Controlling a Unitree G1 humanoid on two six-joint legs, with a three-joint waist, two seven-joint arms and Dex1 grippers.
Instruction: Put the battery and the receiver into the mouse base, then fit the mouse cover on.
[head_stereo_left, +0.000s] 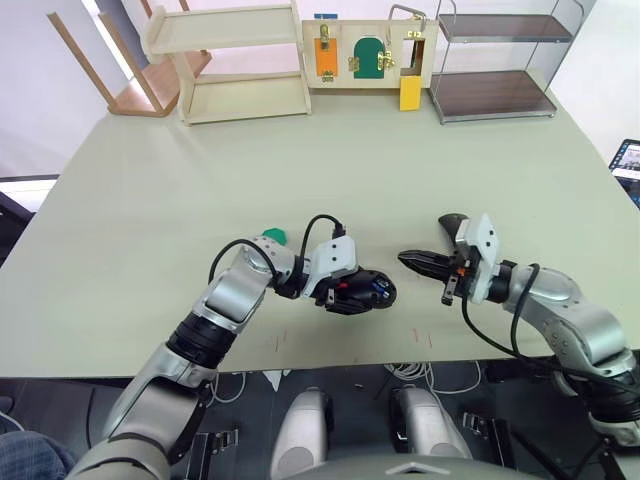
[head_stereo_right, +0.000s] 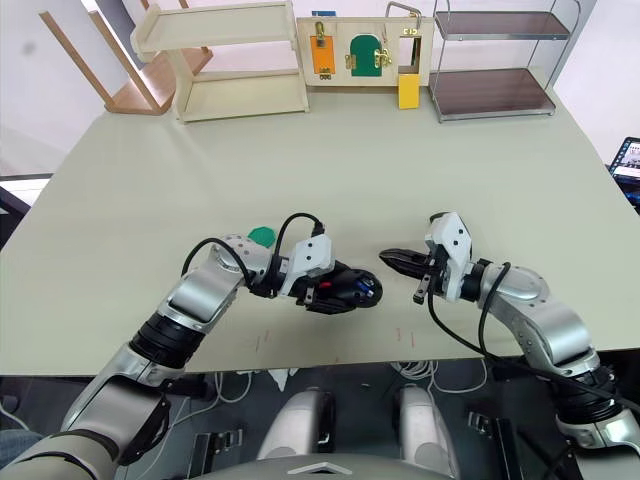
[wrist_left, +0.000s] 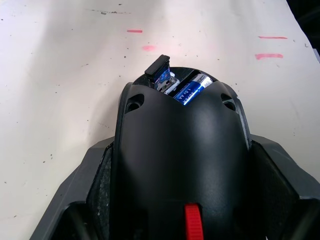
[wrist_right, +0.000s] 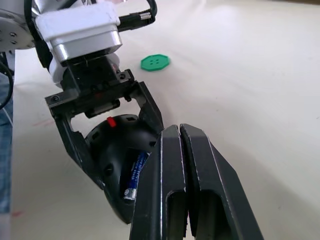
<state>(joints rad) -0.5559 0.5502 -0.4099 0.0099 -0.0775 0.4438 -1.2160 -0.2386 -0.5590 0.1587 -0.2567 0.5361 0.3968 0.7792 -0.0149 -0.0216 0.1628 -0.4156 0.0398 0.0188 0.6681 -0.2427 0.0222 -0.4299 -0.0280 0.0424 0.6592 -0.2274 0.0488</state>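
Left wrist view: left gripper (head_stereo_left: 372, 291) clamps the mouse base (wrist_left: 180, 165), battery (wrist_left: 191, 89) seated, receiver (wrist_left: 161, 72) still sticking up; right gripper (head_stereo_left: 412, 262), pinched empty, should push the receiver in.

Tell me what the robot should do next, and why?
Probably reach the right hand, now shut and empty, to the mouse base and press the receiver in. The left hand holds the mouse base, and the battery and receiver are already sitting inside, so the cover seems to be what is missing.
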